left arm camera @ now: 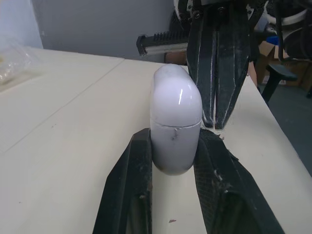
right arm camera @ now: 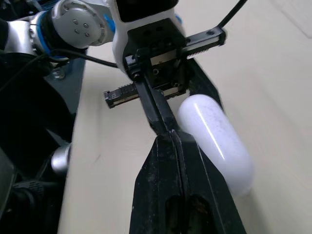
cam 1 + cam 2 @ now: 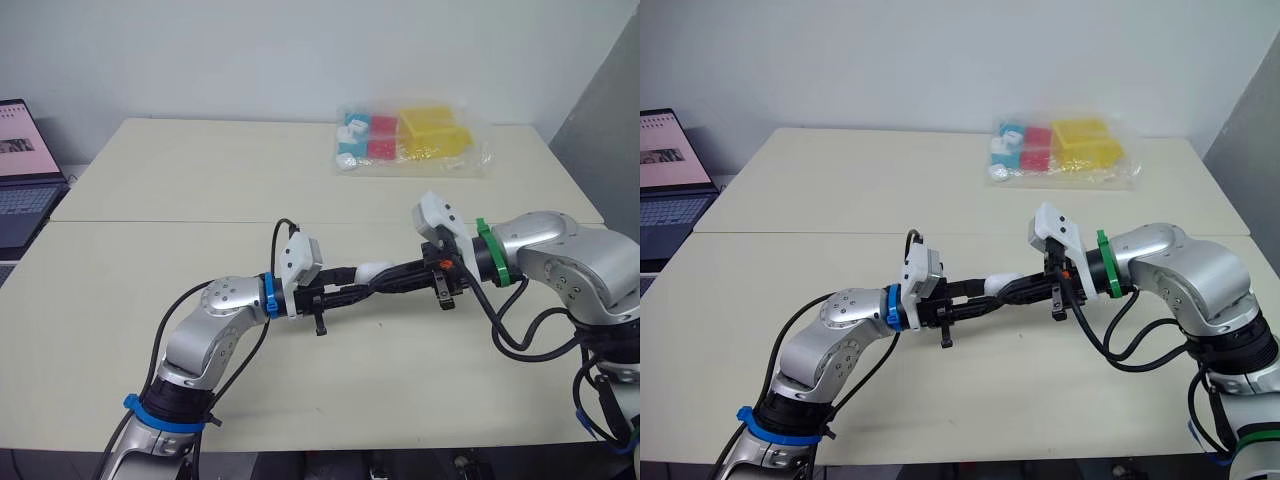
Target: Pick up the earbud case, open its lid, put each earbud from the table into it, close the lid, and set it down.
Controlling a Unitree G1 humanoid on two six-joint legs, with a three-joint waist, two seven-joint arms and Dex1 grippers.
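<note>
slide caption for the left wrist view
Left gripper grips the closed earbud case; right gripper, jaws shut, beside it.

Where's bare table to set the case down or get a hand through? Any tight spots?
Free: the far table between the laptop and the plastic bag; also the near-left corner. Crowded: mid-table, where the left jaws hold the case and the shut right jaws sit beside it.

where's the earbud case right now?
Centre of the head views, over the near half of the table: the earbud case is clamped in the left gripper, with the shut right gripper close beside it.
</note>
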